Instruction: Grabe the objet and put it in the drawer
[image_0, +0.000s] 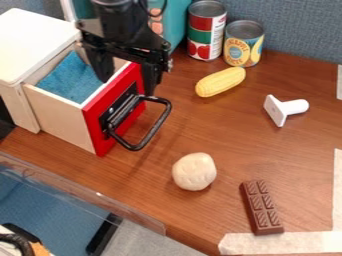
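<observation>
Item: black two-finger gripper (126, 87). Fingers apart, straddling the red front (91, 125) of the drawer, one over the interior, one outside; nothing seen held between them.

Item: drawer (60, 117), wooden, pulled open from its white-topped cabinet (33, 42); blue cloth (70, 75) inside, black handle (155, 129) on its front. Landmark for all entries below.

Item: the task's object. Not named; which of the four loose pieces is meant cannot be told. All lie outside the drawer, on the table (240, 145), candidates as follows.

Item: yellow corn cob (221, 82), beyond the handle side of the drawer. Probably light, firm plastic; best pinched across its middle, as it may roll.

Item: pale round lump (194, 171), out from the drawer's front, towards the camera. Likely light, perhaps slightly yielding; take centrally and low, since a high pinch could slip off the curve.

Item: white stemmed piece (286, 109), well apart from the drawer. Presumably stiff and light; grasp by the stem, beside the flat plate.

Item: brown chocolate bar (262, 207), farthest out from the drawer. Probably rigid, thin; close across its narrow width at mid-length.

Item: two cans (206, 30), upright, beyond the drawer, behind the cob.
</observation>
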